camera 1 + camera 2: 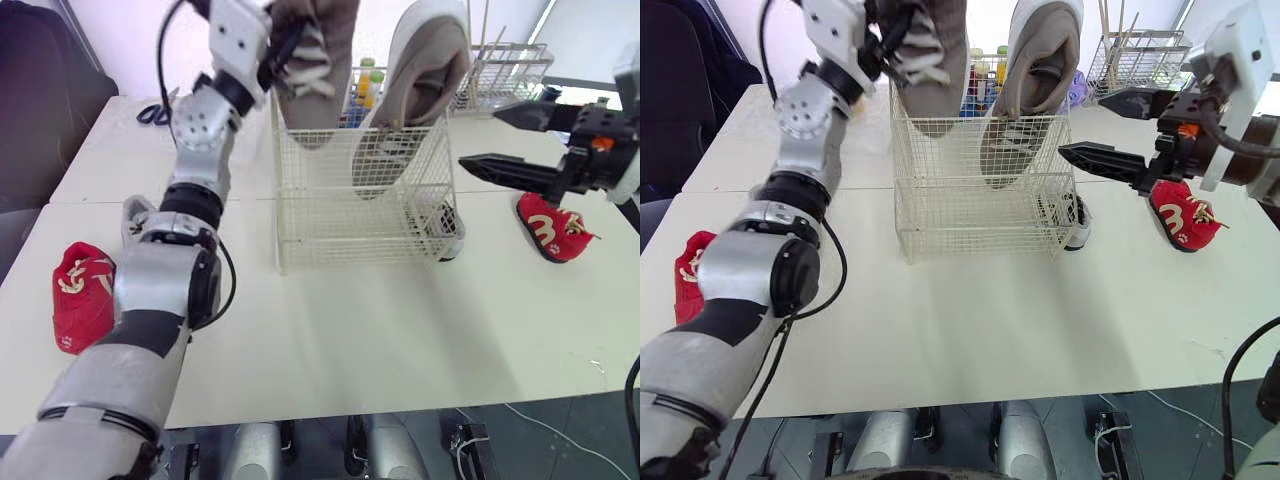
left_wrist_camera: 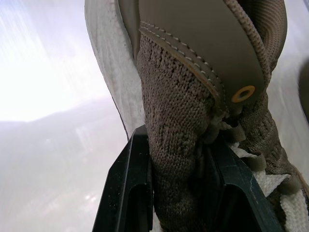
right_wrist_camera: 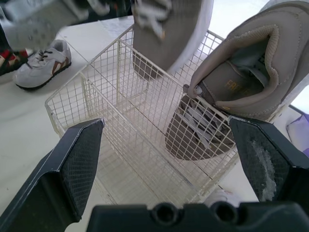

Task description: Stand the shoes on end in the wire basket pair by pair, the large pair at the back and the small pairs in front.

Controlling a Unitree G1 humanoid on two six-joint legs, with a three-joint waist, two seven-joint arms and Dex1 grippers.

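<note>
White table [image 1: 400,330] fills frame. Wire basket [image 1: 350,210] at centre; grey shoe [image 1: 415,90] stands toe-down in its right part. Left gripper [image 1: 285,45], top centre, clamped on second grey shoe [image 1: 315,60] above basket's left part. Right gripper [image 1: 480,136], right side, fingers apart. Red shoe [image 1: 82,295] at left edge.

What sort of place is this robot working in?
Probably a lab or workroom rather than a home: plain white tables pushed together, a wire basket, scissors, and a loose cable on the floor.

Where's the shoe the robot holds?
In the eye views the left gripper holds the grey shoe at the wire basket's left side, beside the other grey shoe.
</note>
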